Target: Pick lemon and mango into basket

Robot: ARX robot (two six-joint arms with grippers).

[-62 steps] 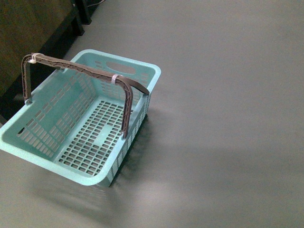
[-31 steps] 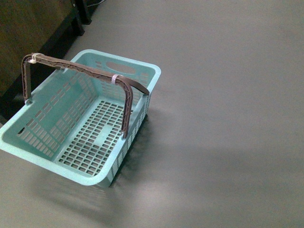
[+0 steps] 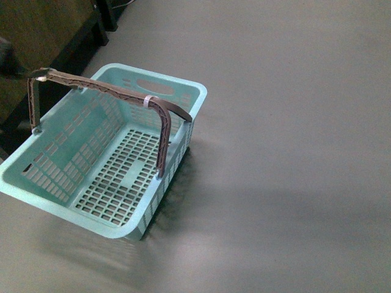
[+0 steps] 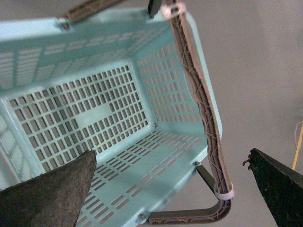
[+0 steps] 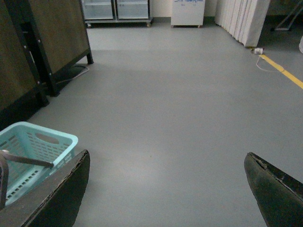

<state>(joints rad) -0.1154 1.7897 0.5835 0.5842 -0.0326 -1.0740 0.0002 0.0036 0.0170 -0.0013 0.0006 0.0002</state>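
Note:
An empty turquoise plastic basket [image 3: 73, 207] with a brown handle [image 3: 113, 91] stands on the grey floor at the left. Neither the lemon nor the mango is in any view. My left gripper [image 4: 171, 153] hangs open over the basket's inside, near the end of the handle [image 4: 208, 137], with nothing between its fingers. A dark piece of my left arm [image 3: 7, 61] shows at the front view's left edge, by the handle's far end. My right gripper [image 5: 166, 153] is open over bare floor, the basket [image 5: 28, 151] off to one side of it.
A dark wooden cabinet on a black frame [image 3: 36, 36] stands right behind the basket. Further back are metal cabinets [image 5: 116, 9], a white unit [image 5: 188, 12], a pale curtain [image 5: 241, 19] and a yellow floor line [image 5: 284, 71]. Grey floor stretches to the right of the basket.
A dark piece of my left arm has come into the front view at the left edge, near the handle's far end. The basket has not moved.

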